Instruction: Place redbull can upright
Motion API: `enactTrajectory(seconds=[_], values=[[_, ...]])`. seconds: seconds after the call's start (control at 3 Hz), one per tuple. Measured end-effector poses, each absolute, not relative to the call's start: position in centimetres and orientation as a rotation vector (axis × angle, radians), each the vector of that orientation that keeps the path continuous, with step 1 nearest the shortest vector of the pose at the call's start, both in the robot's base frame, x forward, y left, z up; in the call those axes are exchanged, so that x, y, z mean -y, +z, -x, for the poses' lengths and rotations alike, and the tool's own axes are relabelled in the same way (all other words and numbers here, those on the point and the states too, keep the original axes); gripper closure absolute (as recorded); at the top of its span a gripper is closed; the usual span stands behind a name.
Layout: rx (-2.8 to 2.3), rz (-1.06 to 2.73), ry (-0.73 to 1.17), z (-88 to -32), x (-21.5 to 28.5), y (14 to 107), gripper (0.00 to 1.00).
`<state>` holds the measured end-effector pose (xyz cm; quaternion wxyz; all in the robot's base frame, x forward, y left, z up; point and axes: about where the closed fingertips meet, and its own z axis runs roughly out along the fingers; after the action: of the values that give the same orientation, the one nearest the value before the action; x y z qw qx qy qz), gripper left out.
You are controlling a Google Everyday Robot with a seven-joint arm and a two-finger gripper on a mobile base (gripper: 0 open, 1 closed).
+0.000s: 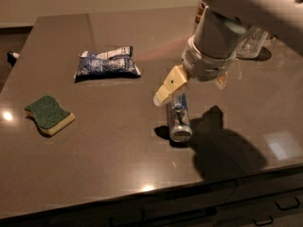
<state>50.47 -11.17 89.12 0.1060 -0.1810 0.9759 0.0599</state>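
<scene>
- Dark glossy table (94,150) beneath everything.
- Gripper (191,92) hanging over the right half, spread wide, gripping nothing; one cream finger (170,85) tipped just beside the can's far end.
- Blue and white snack bag (106,65) flat toward the back.
- Green and yellow sponge (49,114) near the left edge.
- Redbull can (178,117) on its side below the gripper, silver end toward the front edge.

The worktop (94,145) is dark, smooth and glossy. The can (179,119) lying on it is shiny metal, the snack bag (106,64) crinkled foil, the sponge (47,112) rough and matt. The tool (189,92), with matt cream plastic fingers (170,83) spread, hangs just above the can.
</scene>
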Motion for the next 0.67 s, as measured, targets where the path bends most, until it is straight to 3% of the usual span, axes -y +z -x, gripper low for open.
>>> enactTrajectory(seconds=[0.67], values=[[-2.951,0.358,0.179,-50.78,9.65,87.06,0.00]])
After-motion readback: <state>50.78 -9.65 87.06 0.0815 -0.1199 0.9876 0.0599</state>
